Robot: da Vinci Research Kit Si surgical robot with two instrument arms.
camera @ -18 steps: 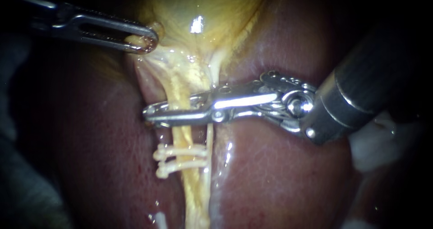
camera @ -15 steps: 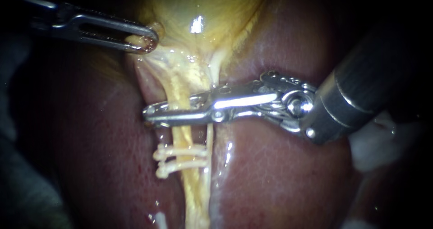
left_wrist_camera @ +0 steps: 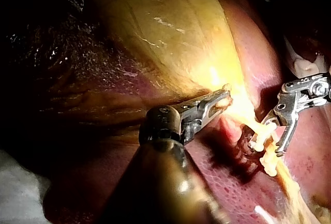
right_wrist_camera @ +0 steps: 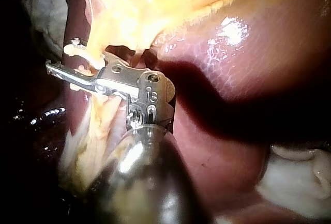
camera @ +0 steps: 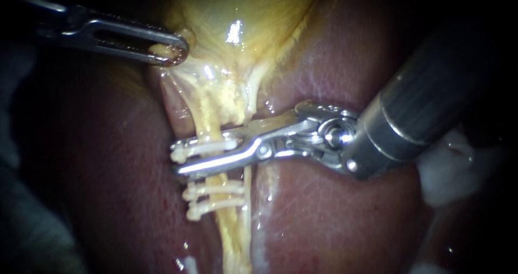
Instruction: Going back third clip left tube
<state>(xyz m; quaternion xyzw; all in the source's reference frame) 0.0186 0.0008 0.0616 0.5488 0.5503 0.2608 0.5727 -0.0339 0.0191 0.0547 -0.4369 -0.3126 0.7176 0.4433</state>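
Three white clips across left tube (camera: 213, 124), stacked close: two lower clips (camera: 216, 189) just beneath, third clip (camera: 208, 146) uppermost, lying between jaws of right instrument (camera: 177, 158). Right jaws spread, with visible gap under the clip. Clip apparently against upper jaw only, so judged not gripped. Left instrument (camera: 175, 50) up at neck of gallbladder (camera: 253, 9), jaws pressed together on a small pinch of yellow tissue, tube drawn taut over liver (camera: 324, 209). Judgement on handling: clip tiny, light, stiff, apparently latched round tube; tube soft, wet, slippery, thin, easily torn or kinked. No call to take hold of clip or tube directly; best purchase at gallbladder neck, as with left jaws. For withdrawal of right instrument: keep jaws wide, back out along own axis, away from tube, no lift, no twist. Risks: jaw edge snagging clip end and dragging it along tube; nicking thin pale strand (camera: 249, 179) just beside tube. Latch of third clip hidden in every view; cannot confirm closure.
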